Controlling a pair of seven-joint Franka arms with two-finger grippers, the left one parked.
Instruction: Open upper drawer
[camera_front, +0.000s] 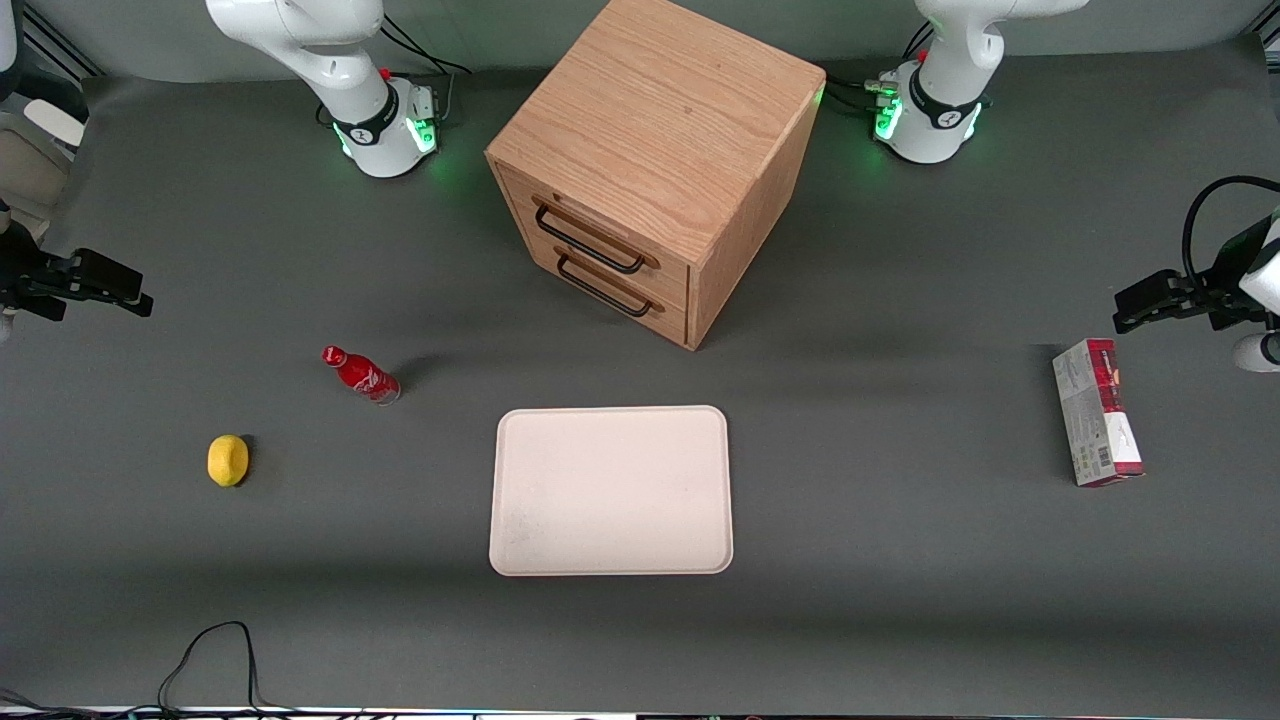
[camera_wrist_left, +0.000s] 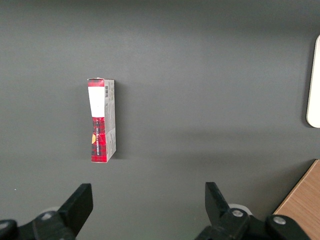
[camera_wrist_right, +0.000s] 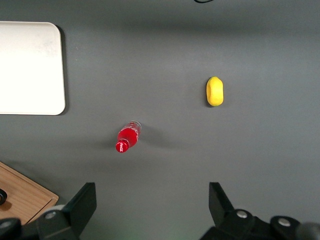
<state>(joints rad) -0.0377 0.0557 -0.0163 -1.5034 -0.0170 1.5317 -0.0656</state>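
Upper drawer (camera_front: 585, 232): shut, handle untouched. Gripper (camera_front: 125, 291): jaws spread, empty, well apart from the cabinet (camera_front: 660, 150). Next step, likely: reach the handle.

Oak upper drawer (camera_front: 590, 232), black gripper (camera_front: 110, 285), red bottle (camera_front: 360, 374).

No word or number can be read anywhere. The red bottle (camera_front: 361, 374) on the tabletop (camera_front: 900, 560) carries a pale script mark, too small to make out. The carton (camera_front: 1096, 412) toward the parked arm's end has a barcode (camera_wrist_left: 106, 90) beside a blank white panel (camera_wrist_left: 95, 101), and a line of print along its red tartan side, illegible. The right arm's hand (camera_wrist_right: 152, 205) hangs above the bare tabletop with its fingers spread; it bears no lettering.
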